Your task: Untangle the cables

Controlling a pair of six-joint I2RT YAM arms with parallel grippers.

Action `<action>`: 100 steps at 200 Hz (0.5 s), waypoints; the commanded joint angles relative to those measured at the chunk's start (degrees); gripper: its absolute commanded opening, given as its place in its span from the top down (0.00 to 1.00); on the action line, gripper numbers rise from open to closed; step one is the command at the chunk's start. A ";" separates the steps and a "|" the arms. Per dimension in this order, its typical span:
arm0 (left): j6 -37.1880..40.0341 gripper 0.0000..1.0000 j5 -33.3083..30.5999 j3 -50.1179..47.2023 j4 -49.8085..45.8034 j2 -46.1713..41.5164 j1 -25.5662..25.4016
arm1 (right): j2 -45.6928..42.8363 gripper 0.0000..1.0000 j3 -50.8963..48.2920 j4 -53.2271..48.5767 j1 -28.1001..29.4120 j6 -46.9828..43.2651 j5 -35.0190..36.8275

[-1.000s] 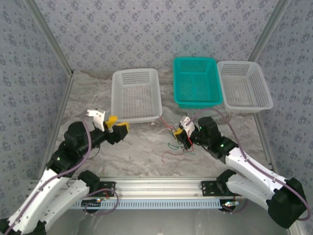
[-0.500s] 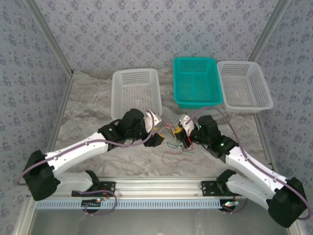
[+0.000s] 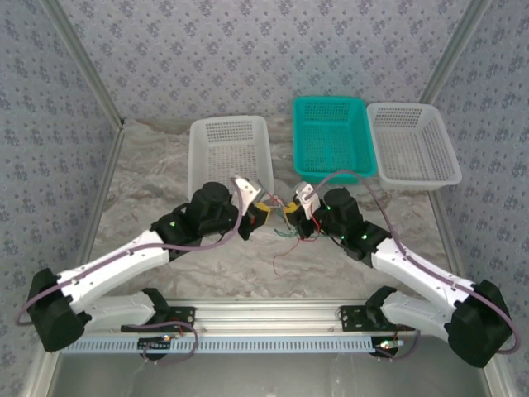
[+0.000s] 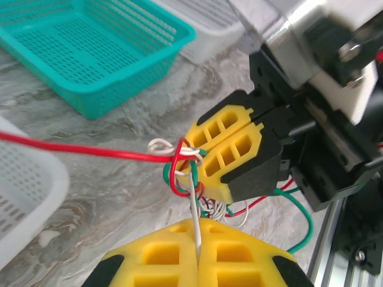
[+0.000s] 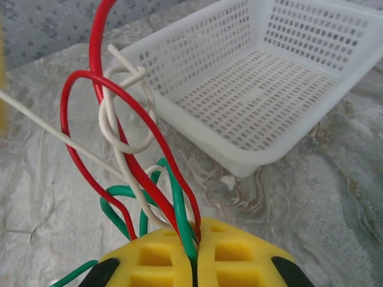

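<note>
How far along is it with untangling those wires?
Done: both grips are on. In hand: the left end effector pinches the white wire; the right end effector clamps the wire bundle below the knot. Left: pulling that knot apart; nothing is freed yet.

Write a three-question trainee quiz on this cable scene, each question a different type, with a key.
1. True or false: the left gripper is shut on a white cable.
2. Multiple choice: where are the tangled cables? A, lying loose on the table. B, clamped in the right gripper. C, inside a basket.
3. Short answer: what colour is the middle basket of the three?

Key: 1 true. 2 B. 3 teal.
</note>
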 commanded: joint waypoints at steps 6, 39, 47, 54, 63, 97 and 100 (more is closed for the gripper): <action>-5.61 1.00 -3.47 4.01 2.52 -8.78 3.14 | 5.10 0.87 -3.68 -9.64 -3.29 5.61 14.11; -5.39 1.00 -3.64 4.69 -1.27 -10.51 4.19 | 7.03 0.84 -3.32 -10.20 -5.11 9.42 13.18; -5.49 1.00 -3.49 4.52 -1.12 -10.71 4.17 | 7.03 0.85 -3.60 -9.99 -5.35 10.05 13.23; -5.65 1.00 -3.24 4.43 -1.02 -10.85 4.16 | 7.03 0.85 -3.59 -10.01 -5.49 10.55 13.66; -5.68 1.00 -2.90 4.43 -0.93 -10.98 4.16 | 7.02 0.84 -3.61 -10.26 -5.74 11.04 14.07; -5.58 1.00 -2.32 4.43 -1.08 -10.06 4.21 | 3.78 0.73 -4.01 -8.17 -5.90 11.59 8.17; -5.52 1.00 -2.63 4.50 -1.30 -9.97 4.23 | 3.13 0.71 -3.85 -8.14 -5.90 11.80 7.39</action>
